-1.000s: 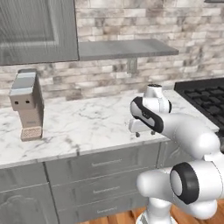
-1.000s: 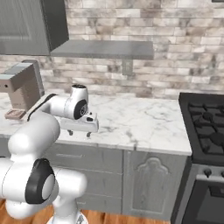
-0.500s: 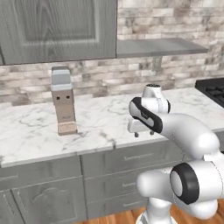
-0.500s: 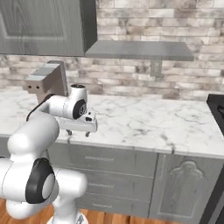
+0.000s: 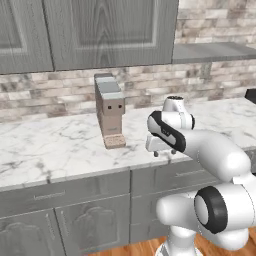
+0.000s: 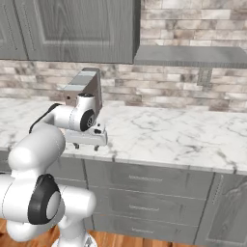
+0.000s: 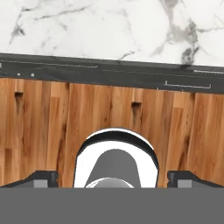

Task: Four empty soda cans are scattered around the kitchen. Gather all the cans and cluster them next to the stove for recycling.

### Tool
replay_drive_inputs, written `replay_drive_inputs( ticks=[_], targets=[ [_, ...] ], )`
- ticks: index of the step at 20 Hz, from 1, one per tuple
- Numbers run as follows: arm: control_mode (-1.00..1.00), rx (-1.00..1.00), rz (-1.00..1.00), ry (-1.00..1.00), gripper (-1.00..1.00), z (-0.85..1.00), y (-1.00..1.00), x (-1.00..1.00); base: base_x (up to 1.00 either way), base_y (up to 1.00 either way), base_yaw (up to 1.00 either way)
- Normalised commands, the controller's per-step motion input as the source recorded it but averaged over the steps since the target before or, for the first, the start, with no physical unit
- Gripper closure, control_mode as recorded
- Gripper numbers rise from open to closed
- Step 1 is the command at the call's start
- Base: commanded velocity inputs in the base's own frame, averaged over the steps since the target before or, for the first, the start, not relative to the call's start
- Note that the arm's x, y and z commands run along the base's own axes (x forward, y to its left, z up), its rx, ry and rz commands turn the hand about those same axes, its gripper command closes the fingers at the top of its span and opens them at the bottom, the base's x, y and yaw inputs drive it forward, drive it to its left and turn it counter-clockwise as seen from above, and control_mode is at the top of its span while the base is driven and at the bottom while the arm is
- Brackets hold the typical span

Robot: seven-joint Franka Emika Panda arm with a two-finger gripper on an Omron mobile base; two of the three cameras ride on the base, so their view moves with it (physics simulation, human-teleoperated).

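Note:
The soda cans are out of view. Of the stove (image 5: 251, 95), a dark corner shows at the far right edge of the left base view. My gripper (image 5: 163, 152) hangs open over the front edge of the marble counter (image 5: 55, 150), fingers pointing down and nothing between them. From the other side, the gripper (image 6: 86, 144) sits just in front of the coffee machine. In the hand view the gripper (image 7: 112, 178) looks straight down, its wide-apart fingertips (image 7: 41, 177) over the wooden floor (image 7: 48, 122) and the counter (image 7: 109, 26) edge.
A grey-brown coffee machine (image 5: 110, 112) stands on the counter against the brick wall, also seen as the coffee machine (image 6: 84, 89) behind my hand. Grey upper cabinets (image 5: 110, 30) and a shelf (image 6: 193, 55) hang above. Drawer fronts (image 6: 144, 181) run below the counter.
The whole scene has slid to the right in both base views, so the base has driven left along the counter. The stove has slipped toward the edge. The arm holds its pose, gripper still open.

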Motion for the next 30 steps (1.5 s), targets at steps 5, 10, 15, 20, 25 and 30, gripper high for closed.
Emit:
replay_drive_inputs(
  ticks=[5, 10, 15, 20, 25, 30],
  targets=[
    [1.00, 0.00, 0.00, 0.00, -1.00, 0.00, 0.00, 0.00, -0.04, 0.73, 0.00],
    [1.00, 0.00, 0.00, 0.00, -1.00, 0.00, 0.00, 0.00, 0.00, 0.74, 0.00],
    [1.00, 0.00, 0.00, 0.00, -1.00, 0.00, 0.00, 0.00, -0.01, 0.73, 0.01],
    [1.00, 0.00, 0.00, 0.00, -1.00, 0.00, 0.00, 0.00, 0.08, 0.46, -0.33],
    [1.00, 0.00, 0.00, 0.00, -1.00, 0.00, 0.00, 0.00, 0.09, 0.12, -0.86],
    [1.00, 0.00, 0.00, 0.00, -1.00, 0.00, 0.00, 0.00, 0.03, 0.09, -0.91]
  ],
)
